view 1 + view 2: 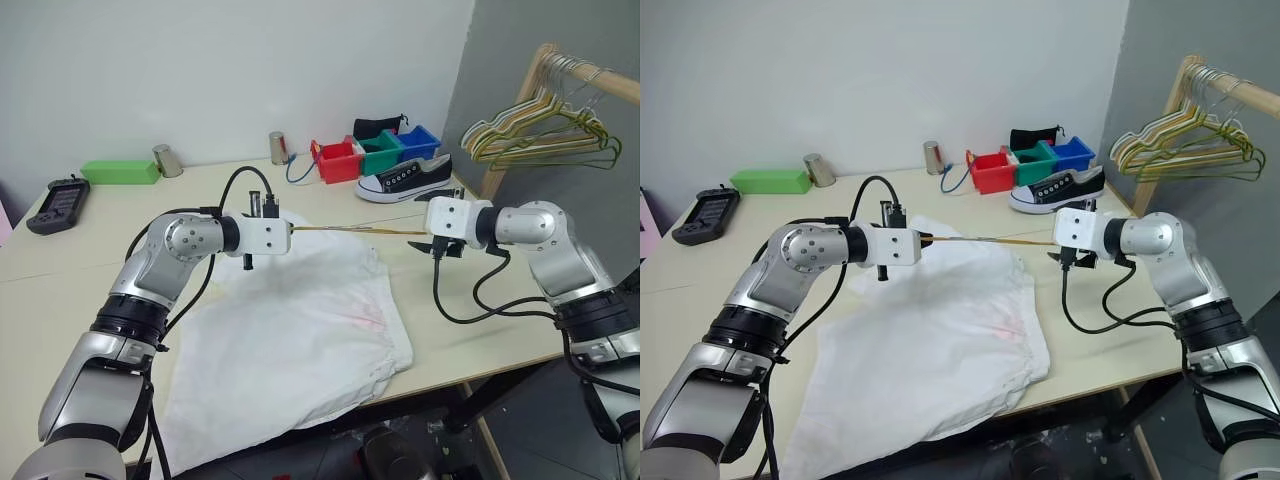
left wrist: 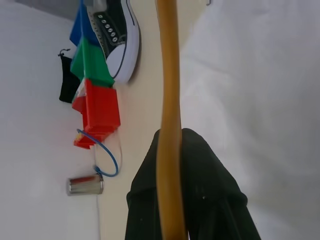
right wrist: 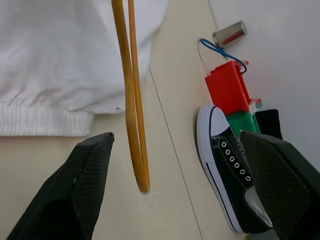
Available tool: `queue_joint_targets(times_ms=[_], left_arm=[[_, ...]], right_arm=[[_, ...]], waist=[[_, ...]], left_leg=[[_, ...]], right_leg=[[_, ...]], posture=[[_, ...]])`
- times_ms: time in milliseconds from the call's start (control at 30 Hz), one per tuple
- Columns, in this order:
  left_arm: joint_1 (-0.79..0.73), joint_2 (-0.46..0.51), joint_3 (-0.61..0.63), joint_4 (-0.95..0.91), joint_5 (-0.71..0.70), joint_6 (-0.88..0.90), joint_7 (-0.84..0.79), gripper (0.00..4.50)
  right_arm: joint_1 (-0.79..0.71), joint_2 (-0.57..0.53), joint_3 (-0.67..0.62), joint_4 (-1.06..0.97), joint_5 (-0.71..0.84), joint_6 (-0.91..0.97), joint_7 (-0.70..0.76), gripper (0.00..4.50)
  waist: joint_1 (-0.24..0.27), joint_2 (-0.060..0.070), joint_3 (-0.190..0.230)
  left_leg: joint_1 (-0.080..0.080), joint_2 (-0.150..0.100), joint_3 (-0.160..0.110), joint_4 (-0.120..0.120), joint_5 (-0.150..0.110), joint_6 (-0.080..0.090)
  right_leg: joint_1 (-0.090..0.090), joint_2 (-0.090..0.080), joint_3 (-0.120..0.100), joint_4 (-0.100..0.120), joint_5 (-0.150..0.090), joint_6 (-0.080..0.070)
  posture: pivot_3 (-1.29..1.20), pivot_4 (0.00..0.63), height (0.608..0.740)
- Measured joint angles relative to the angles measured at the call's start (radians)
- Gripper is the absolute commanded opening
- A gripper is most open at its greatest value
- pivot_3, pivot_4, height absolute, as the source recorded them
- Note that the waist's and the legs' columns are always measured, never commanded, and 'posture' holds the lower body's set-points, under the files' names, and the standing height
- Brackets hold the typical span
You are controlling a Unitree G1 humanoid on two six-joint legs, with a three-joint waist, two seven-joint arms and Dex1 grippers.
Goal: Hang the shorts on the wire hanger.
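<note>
Shorts (image 1: 290,340) lie limp on table (image 1: 480,330); thin, soft, best pinched at waistband. Left gripper (image 1: 288,237) clamps stiff, light wire hanger (image 1: 350,230) above them. Right gripper (image 1: 432,246) spread around its far end.

Even, bright indoor light; soft shadows under the arms on the table (image 1: 470,330); wrist views blur up close.

Soft cloth, thin wire, smooth worktop

The shorts (image 1: 300,340) are thin matt white cloth; the wire hanger (image 1: 355,230) is glossy yellow-gold metal; the worktop (image 1: 480,320) looks smooth, pale, matt.
</note>
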Motion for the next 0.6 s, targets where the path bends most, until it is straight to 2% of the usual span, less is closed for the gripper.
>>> queue_joint_targets(times_ms=[167, 233, 333, 600], left_arm=[[0.000, -0.007, -0.006, -0.027, 0.005, 0.004, 0.003, 0.00], [0.000, -0.009, -0.006, -0.030, 0.005, 0.006, 0.003, 0.00], [0.001, -0.010, -0.007, -0.046, 0.005, 0.009, 0.003, 0.00], [0.001, -0.020, -0.007, -0.047, 0.005, 0.022, 0.004, 0.00]], right_arm=[[-0.011, 0.017, 0.014, 0.035, -0.038, -0.011, -0.014, 4.23], [-0.018, 0.018, 0.014, 0.043, -0.049, -0.011, -0.020, 3.95], [-0.029, 0.022, 0.014, 0.062, -0.061, -0.019, -0.033, 3.34], [-0.029, 0.025, 0.014, 0.064, -0.080, -0.033, -0.036, 1.36]], waist=[[0.000, 0.000, 0.000], [0.000, 0.000, 0.000], [0.000, 0.000, 0.000], [0.000, 0.000, 0.000]], left_leg=[[0.000, 0.000, 0.000, 0.000, 0.000, 0.000], [0.000, 0.000, 0.000, 0.000, 0.000, 0.000], [0.000, 0.000, 0.000, 0.000, 0.000, 0.000], [0.000, 0.000, 0.000, 0.000, 0.000, 0.000]], right_leg=[[0.000, 0.000, 0.000, 0.000, 0.000, 0.000], [0.000, 0.000, 0.000, 0.000, 0.000, 0.000], [0.000, 0.000, 0.000, 0.000, 0.000, 0.000], [0.000, 0.000, 0.000, 0.000, 0.000, 0.000]], posture=[[-0.31, 0.015, 0.740], [-0.31, 0.012, 0.740], [-0.31, 0.009, 0.740], [-0.31, 0.004, 0.740]])
